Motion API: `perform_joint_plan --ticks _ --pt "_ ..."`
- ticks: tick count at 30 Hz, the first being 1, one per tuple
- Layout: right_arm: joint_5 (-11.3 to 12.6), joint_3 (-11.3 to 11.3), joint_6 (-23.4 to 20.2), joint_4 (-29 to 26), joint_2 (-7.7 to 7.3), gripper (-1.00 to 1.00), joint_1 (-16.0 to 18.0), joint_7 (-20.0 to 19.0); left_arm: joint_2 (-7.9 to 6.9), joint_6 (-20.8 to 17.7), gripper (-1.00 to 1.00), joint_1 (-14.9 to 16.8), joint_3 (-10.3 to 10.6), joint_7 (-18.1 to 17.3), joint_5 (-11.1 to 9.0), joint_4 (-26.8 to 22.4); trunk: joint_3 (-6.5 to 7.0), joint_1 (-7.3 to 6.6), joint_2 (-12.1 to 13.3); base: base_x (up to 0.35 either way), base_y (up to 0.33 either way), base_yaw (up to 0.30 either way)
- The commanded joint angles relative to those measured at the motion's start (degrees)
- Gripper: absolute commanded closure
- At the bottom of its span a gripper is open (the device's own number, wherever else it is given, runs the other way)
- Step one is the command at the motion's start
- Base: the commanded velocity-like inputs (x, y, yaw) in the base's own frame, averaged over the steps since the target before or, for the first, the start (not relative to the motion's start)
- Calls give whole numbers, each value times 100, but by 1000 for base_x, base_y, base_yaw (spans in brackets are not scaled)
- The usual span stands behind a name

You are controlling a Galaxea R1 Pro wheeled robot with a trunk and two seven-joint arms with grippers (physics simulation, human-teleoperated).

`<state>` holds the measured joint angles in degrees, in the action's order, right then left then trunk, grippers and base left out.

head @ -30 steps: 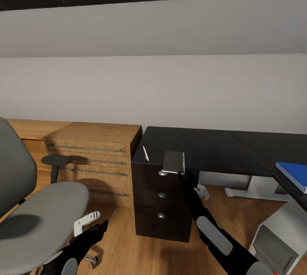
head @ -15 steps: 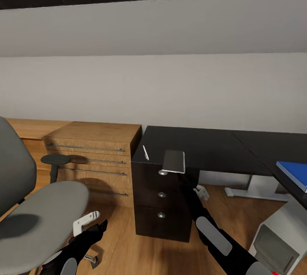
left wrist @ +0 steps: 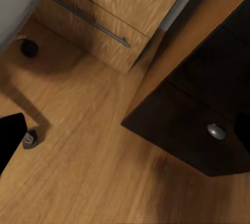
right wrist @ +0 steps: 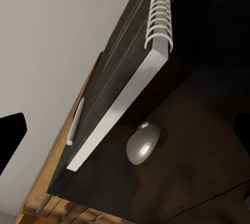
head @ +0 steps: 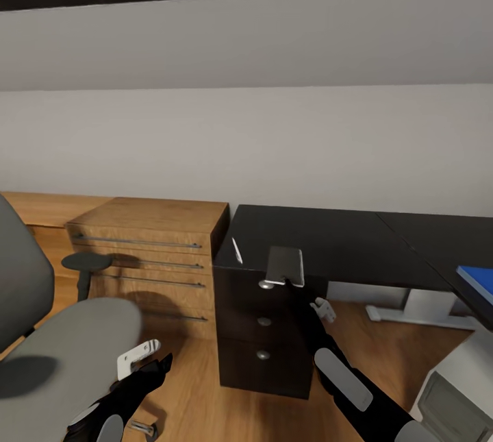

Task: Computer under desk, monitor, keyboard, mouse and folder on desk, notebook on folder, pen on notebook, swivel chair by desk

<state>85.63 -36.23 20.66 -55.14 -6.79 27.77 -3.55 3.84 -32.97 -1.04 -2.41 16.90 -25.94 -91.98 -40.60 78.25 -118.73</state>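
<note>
Three round knobs run down the black drawer unit [head: 263, 332] of the desk [head: 342, 240]. One notebook [head: 284, 266] lies at the desk's front edge, overhanging the drawers, with one pen [head: 236, 250] just beside it and one blue folder [head: 479, 279] far along the top. The right gripper [head: 322, 308] reaches up below the notebook, apart from it, fingers spread. The left gripper [head: 137, 358] hangs low by the swivel chair [head: 61, 346]; I cannot tell its jaw state.
</note>
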Motion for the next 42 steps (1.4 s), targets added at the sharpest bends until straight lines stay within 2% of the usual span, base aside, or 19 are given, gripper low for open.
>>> perform_joint_plan --ticks 1,8,32,33,42 --pt "61 -31 43 3 -6 -100 7 -32 3 -18 -100 0 -5 41 -61 -8 -5 2 -2 226 111 0" --pt "59 -27 43 3 -6 -100 6 -32 3 -22 -100 1 -5 41 -61 -1 -5 2 -2 134 58 0" --pt "50 -25 43 3 -6 -100 8 -25 3 -25 -100 0 -5 41 -61 7 -5 2 -2 25 4 0" --pt "48 -25 46 3 -6 100 8 -20 3 -25 -100 1 -5 41 -61 11 -5 2 -2 1 0 0" --pt "41 -25 51 3 -6 100 9 -15 3 -25 -100 0 -5 41 -61 14 -5 2 -2 0 0 0"
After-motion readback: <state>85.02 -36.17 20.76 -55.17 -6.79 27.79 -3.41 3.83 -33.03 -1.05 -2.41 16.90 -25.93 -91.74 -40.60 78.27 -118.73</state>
